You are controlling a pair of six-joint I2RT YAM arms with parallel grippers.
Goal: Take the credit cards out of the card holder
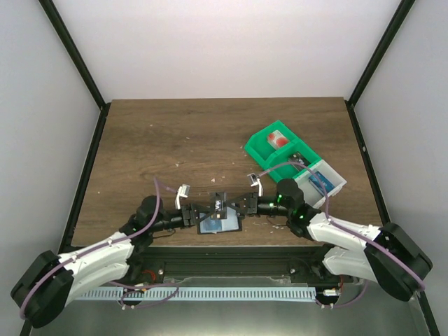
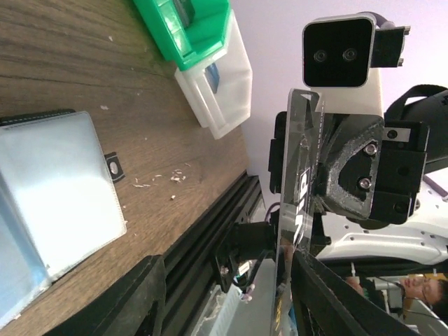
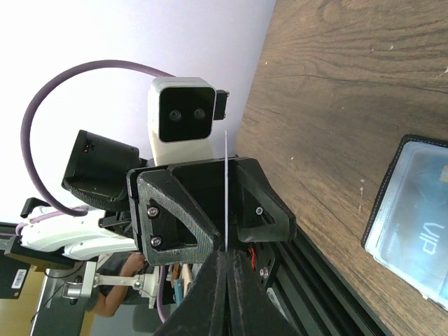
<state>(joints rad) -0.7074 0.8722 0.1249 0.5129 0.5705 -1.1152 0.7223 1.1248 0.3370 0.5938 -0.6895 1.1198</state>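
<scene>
The card holder [image 1: 217, 225] lies open near the table's front edge, pale blue-grey inside up. It also shows in the left wrist view [image 2: 59, 196] and the right wrist view [image 3: 413, 217]. My right gripper [image 1: 241, 205] [image 3: 227, 262] is shut on a thin credit card [image 1: 221, 204], held above the holder. The card is edge-on in the right wrist view [image 3: 227, 189] and glossy in the left wrist view [image 2: 302, 175]. My left gripper [image 1: 208, 208] [image 2: 238, 301] is open, its jaws standing either side of that card without closing on it.
A green tray [image 1: 264, 149] [image 2: 183, 31] at the right holds a white card with a red blotch [image 1: 278, 138]. A clear-white tray [image 1: 329, 183] [image 2: 225, 87] next to it holds a blue card [image 1: 318, 176]. The black front rail [image 2: 203, 245] runs just below the holder.
</scene>
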